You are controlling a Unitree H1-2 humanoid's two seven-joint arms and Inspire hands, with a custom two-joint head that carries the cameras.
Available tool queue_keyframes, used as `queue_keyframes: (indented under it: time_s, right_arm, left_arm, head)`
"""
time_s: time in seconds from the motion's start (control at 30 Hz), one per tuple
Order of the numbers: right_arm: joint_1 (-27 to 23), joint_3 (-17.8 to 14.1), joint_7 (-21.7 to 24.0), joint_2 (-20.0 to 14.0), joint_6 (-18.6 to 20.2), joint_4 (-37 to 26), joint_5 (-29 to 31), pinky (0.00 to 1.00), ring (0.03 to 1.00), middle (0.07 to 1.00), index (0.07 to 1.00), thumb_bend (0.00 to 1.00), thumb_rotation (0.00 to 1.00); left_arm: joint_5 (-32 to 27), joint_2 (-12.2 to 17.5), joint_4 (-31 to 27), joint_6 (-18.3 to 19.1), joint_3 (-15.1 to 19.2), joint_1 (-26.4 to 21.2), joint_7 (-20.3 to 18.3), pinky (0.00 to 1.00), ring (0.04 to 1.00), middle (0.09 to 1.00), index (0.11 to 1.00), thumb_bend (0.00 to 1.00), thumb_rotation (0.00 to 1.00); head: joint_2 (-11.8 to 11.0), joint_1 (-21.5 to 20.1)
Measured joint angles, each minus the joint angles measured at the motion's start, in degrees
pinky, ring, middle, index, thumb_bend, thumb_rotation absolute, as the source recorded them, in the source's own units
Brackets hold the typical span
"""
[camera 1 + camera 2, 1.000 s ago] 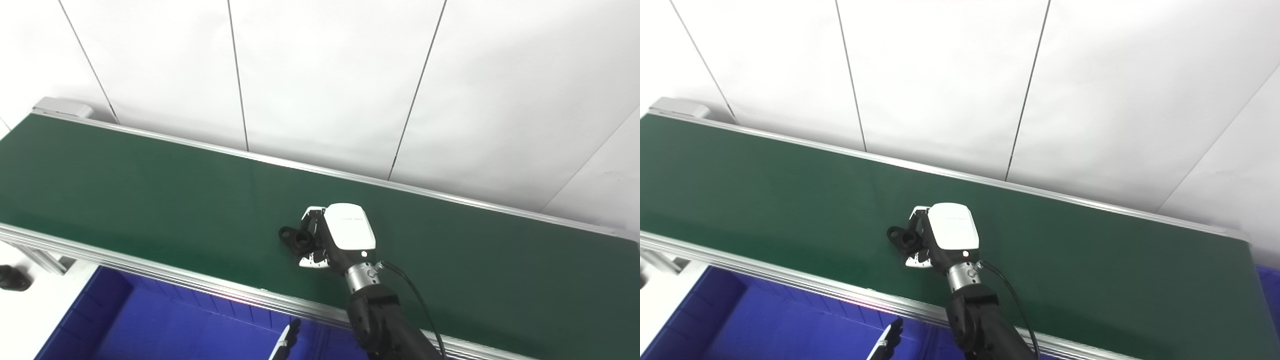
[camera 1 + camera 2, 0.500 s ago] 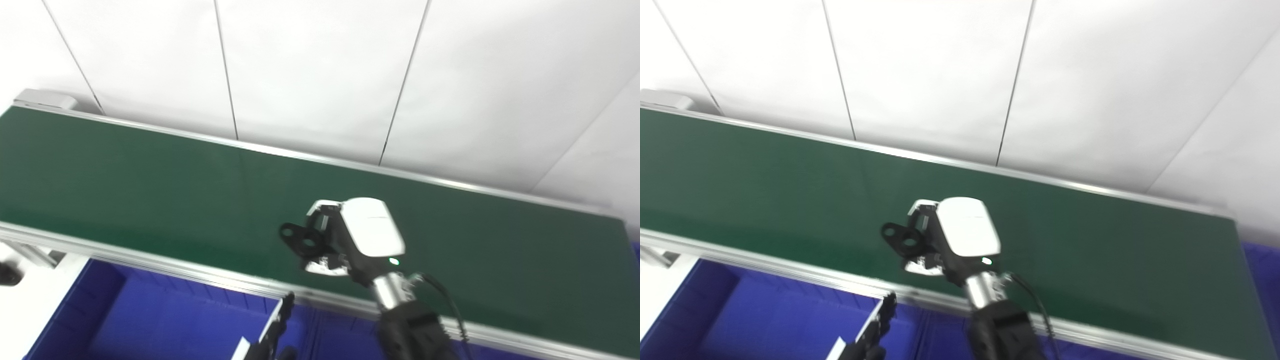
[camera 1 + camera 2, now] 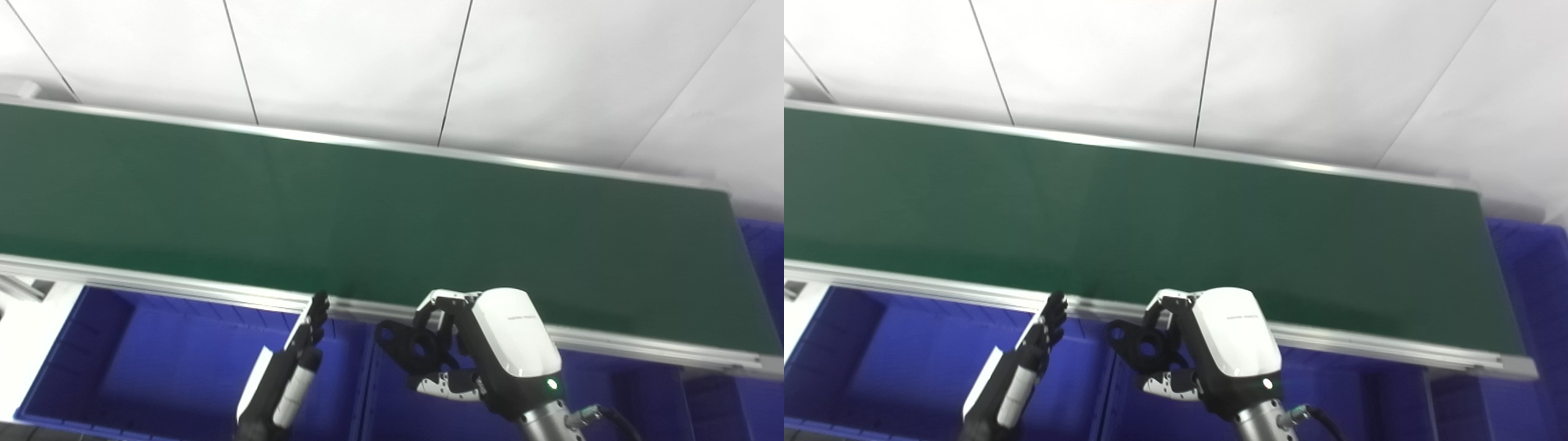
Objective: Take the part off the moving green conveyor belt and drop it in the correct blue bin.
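Note:
My right hand (image 3: 490, 355) is shut on a black part (image 3: 407, 349) with round holes, held off the belt and above a blue bin (image 3: 404, 416) below the conveyor's near rail. The green conveyor belt (image 3: 367, 214) carries nothing that I can see. My left hand (image 3: 288, 373) hangs over the blue bin at lower left, fingers straight and apart, holding nothing. In the right eye view the black part (image 3: 1139, 349) juts left out of the right hand (image 3: 1225, 355), near the left hand (image 3: 1020, 367).
A large blue bin (image 3: 153, 355) lies at lower left, another blue bin (image 3: 1528, 275) past the belt's right end. The conveyor's aluminium rail (image 3: 184, 291) runs along the near side. White wall panels stand behind.
The camera has tilted down and right. My right hand has lifted the black part off the belt and drawn it back over the near rail above the bins. The left hand has risen into view.

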Motion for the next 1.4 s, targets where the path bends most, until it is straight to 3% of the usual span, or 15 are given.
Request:
queue_keyframes:
  time_s: [0.17,0.33,0.7,0.9,0.97,1.07,1.23,1.4]
  right_arm:
    - [4.1,-1.1,-0.2,1.2,-1.0,-0.2,-1.3,0.14,0.209,0.332,0.487,0.50,0.13]
    - [4.7,-1.8,-0.5,2.8,-1.2,3.0,-2.7,0.14,0.214,0.334,0.488,0.50,0.13]
    - [1.5,-2.8,-6.0,3.0,-1.4,17.2,-2.9,0.17,0.231,0.340,0.488,0.51,0.13]
    - [0.1,-4.1,-5.8,4.3,0.2,22.6,-7.0,0.21,0.288,0.426,0.493,0.51,0.15]
    - [-0.1,-4.4,-5.2,4.7,1.3,23.8,-9.6,0.23,0.325,0.486,0.651,0.71,0.33]
    - [0.3,-5.1,-1.7,5.5,4.3,23.9,-14.4,0.40,0.526,0.652,0.782,0.93,0.58]
    - [0.6,-5.7,1.0,6.1,5.4,23.9,-16.0,0.58,0.705,0.807,0.851,1.00,0.75]
    - [0.9,-5.7,0.7,6.1,5.4,23.6,-10.7,0.62,0.739,0.842,0.880,1.00,0.86]
  left_arm:
    - [-1.7,0.6,-2.6,4.0,0.8,-0.2,-0.4,1.00,1.000,1.000,1.000,0.70,0.99]
    - [-2.6,0.8,-4.2,5.8,1.3,-0.2,-1.0,1.00,1.000,1.000,1.000,0.70,0.99]
    - [-2.9,1.7,-6.1,7.9,2.5,-0.2,-1.6,1.00,1.000,1.000,1.000,0.72,0.97]
    - [-4.1,2.1,-5.9,8.3,2.8,-0.4,-2.3,1.00,1.000,1.000,1.000,0.72,0.96]
    - [-4.1,2.1,-5.9,8.3,2.8,-0.6,-2.5,1.00,1.000,1.000,1.000,0.72,0.97]
    - [-4.0,2.1,-5.7,8.3,2.9,-0.8,-2.5,1.00,1.000,1.000,1.000,0.71,0.96]
    - [-4.1,2.2,-4.1,8.3,3.0,-1.1,-2.7,1.00,1.000,1.000,1.000,0.72,0.97]
    - [-3.8,2.5,-4.0,8.3,2.9,-1.1,-3.2,1.00,1.000,1.000,1.000,0.72,0.97]
  head:
    - [1.1,-1.0]
    - [2.2,-1.1]
    - [2.6,-2.2]
    - [2.1,-1.9]
    - [2.0,-1.9]
    - [1.8,-1.9]
    - [1.5,-1.8]
    - [0.7,-1.4]
